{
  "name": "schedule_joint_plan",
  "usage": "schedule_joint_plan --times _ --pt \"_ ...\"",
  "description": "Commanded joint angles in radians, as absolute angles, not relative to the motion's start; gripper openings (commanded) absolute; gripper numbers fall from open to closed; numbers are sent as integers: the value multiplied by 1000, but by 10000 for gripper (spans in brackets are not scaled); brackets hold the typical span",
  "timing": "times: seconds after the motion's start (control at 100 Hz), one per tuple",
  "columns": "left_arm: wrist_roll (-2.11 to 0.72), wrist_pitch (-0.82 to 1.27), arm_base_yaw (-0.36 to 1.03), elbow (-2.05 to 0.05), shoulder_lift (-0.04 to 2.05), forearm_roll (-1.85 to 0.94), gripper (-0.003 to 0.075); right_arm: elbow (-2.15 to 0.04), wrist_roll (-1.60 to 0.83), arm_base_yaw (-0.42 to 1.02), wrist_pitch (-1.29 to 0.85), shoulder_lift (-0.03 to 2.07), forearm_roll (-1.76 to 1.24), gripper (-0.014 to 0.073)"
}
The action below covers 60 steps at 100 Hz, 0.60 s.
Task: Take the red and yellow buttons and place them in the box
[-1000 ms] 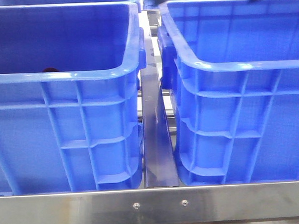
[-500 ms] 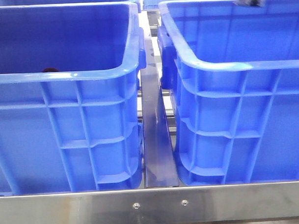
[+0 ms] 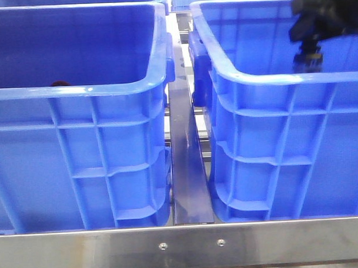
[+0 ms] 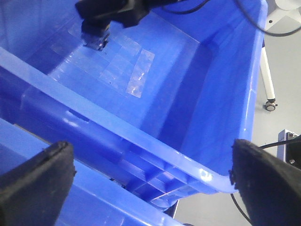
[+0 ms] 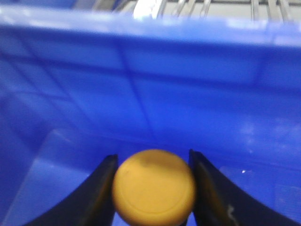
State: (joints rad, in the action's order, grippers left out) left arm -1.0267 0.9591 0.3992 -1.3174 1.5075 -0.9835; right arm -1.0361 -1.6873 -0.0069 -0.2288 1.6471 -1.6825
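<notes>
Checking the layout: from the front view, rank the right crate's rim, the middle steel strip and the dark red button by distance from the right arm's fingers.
1. Right crate's rim, just below the right fingers.
2. Steel strip, between the crates.
3. Dark red button, far left in the left crate.

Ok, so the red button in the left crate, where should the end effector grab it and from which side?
Across its round edge, coming straight down. The red button sits inside the left crate, just showing over the front rim, so the tall walls block any sideways approach. Only a sliver shows; its pose is unclear. The right end effector holds the yellow button.
</notes>
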Motion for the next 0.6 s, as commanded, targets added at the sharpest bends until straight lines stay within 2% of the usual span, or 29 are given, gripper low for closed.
schedule_joint_plan --times 0.0,0.26,0.59 --pt "-1027 954 408 -1351 1464 -1050 636 -1097 -1720 -10 -273 1651 -1743 204" --pt "-1027 954 408 -1351 1464 -1050 636 -1157 -1744 -10 -273 1750 -1770 204" --pt "-1027 954 408 -1351 1464 -1050 636 -1157 -1744 -10 -293 1772 -1774 206"
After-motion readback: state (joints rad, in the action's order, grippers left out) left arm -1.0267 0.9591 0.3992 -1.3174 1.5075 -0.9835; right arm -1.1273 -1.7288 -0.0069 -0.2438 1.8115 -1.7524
